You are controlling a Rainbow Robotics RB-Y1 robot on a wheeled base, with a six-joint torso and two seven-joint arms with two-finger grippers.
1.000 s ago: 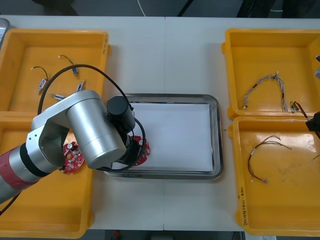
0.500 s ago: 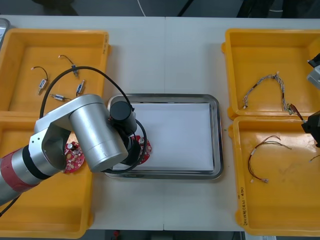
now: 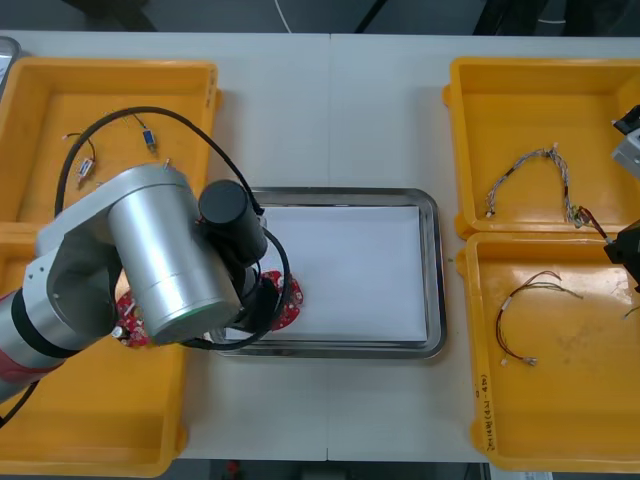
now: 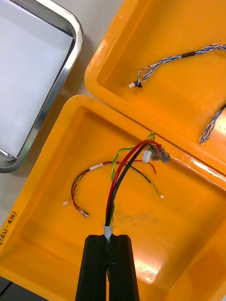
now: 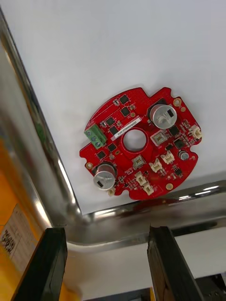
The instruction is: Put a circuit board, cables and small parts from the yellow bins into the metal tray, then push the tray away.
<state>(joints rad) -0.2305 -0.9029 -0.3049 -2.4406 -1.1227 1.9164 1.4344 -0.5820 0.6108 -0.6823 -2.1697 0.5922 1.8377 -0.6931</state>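
Step two, I reckon: round red circuit board (image 5: 139, 141) lies in a corner of the shiny metal tray (image 5: 44, 155) below the spread-open left hand (image 5: 107, 235), and the right hand (image 4: 111, 240), clamped on a red, black and yellow cable (image 4: 120, 183), should carry it trayward.

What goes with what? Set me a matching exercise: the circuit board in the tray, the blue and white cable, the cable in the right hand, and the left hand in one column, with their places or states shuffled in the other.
Column one
1. circuit board
2. twisted blue and white cable
3. red and yellow cable
4. left hand

Column two
a. lying in the far right yellow bin
b. pinched in the shut right hand
c. open, over the near left corner of the metal tray
d. flat on the tray's white inside

Pairs: 1-d, 2-a, 3-b, 4-c
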